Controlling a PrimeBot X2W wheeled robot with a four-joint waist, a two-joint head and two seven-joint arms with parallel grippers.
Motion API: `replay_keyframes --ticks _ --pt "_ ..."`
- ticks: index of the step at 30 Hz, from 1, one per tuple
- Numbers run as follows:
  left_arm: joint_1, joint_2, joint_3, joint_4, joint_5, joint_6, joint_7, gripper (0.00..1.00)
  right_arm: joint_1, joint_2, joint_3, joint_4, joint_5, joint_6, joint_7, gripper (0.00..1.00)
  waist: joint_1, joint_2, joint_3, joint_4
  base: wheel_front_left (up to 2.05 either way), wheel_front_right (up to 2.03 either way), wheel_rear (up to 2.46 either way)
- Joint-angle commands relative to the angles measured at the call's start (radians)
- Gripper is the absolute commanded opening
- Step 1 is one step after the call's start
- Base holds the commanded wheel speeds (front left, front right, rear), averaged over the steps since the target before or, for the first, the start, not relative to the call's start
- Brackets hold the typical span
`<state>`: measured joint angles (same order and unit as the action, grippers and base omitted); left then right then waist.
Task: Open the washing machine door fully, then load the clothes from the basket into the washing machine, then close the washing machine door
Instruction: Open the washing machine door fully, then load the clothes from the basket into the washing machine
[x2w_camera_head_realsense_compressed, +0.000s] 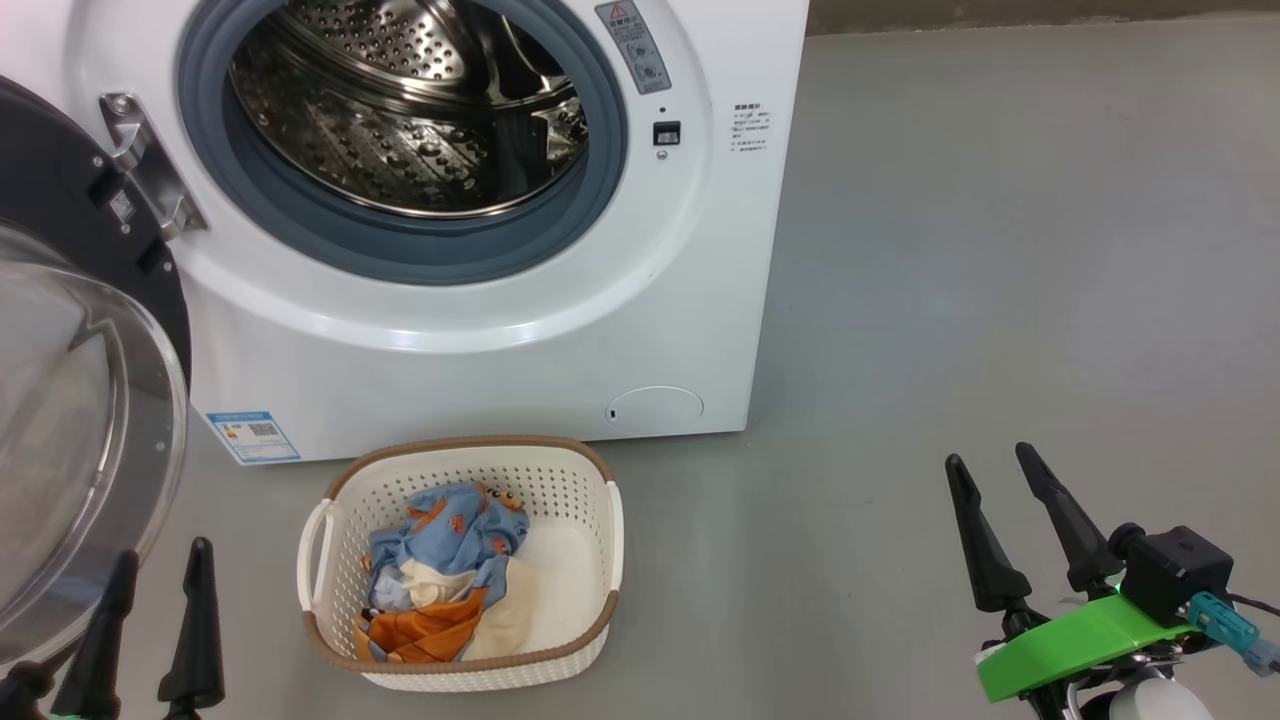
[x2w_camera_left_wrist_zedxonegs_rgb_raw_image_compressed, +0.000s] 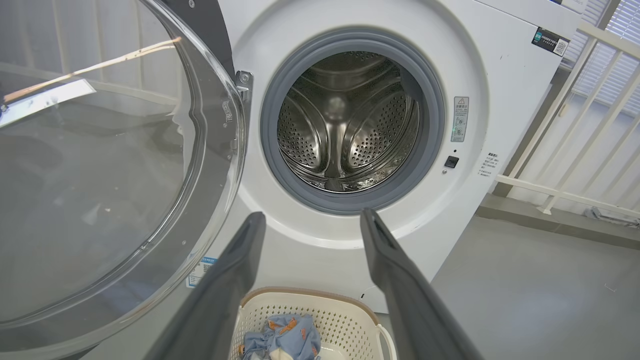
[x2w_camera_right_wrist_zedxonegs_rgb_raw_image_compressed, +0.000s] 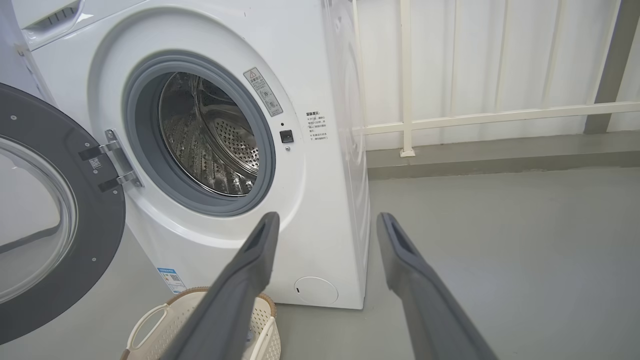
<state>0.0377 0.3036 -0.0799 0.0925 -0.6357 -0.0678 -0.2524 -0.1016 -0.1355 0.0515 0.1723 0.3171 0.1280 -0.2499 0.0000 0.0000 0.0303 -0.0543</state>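
Observation:
The white washing machine (x2w_camera_head_realsense_compressed: 480, 340) stands with its steel drum (x2w_camera_head_realsense_compressed: 410, 110) bare inside. Its round black door (x2w_camera_head_realsense_compressed: 70, 400) with the clear glass bowl hangs swung out to the left on its hinge (x2w_camera_head_realsense_compressed: 150, 165). On the floor in front sits the cream basket (x2w_camera_head_realsense_compressed: 460, 465), holding blue, orange and cream clothes (x2w_camera_head_realsense_compressed: 445, 570). My left gripper (x2w_camera_head_realsense_compressed: 163, 548) is open at the lower left, close by the door's glass and left of the basket. My right gripper (x2w_camera_head_realsense_compressed: 992, 453) is open at the lower right, over bare floor, well away from the basket.
Grey floor (x2w_camera_head_realsense_compressed: 1000, 250) stretches to the right of the machine. A white railing (x2w_camera_right_wrist_zedxonegs_rgb_raw_image_compressed: 480, 117) and a low kerb run behind it. The open door (x2w_camera_left_wrist_zedxonegs_rgb_raw_image_compressed: 100, 165) takes up the space at the left of the machine (x2w_camera_left_wrist_zedxonegs_rgb_raw_image_compressed: 350, 235).

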Motion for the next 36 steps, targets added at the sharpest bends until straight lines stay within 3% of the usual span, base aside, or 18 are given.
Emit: replay_keyframes --ticks 1,36 --pt "-0.025 0.018 0.046 -0.018 0.016 -0.012 -0.009 1.0 0.004 -0.012 0.021 -0.029 -0.005 0.003 -0.012 1.0 0.0 0.0 -0.002 -0.001 0.0 0.0 0.0" --pt "-0.034 -0.002 0.071 0.012 0.086 -0.051 -0.009 1.0 0.008 -0.014 0.028 -0.026 0.014 0.003 -0.012 1.0 0.0 0.0 -0.003 0.017 0.0 0.0 0.0"
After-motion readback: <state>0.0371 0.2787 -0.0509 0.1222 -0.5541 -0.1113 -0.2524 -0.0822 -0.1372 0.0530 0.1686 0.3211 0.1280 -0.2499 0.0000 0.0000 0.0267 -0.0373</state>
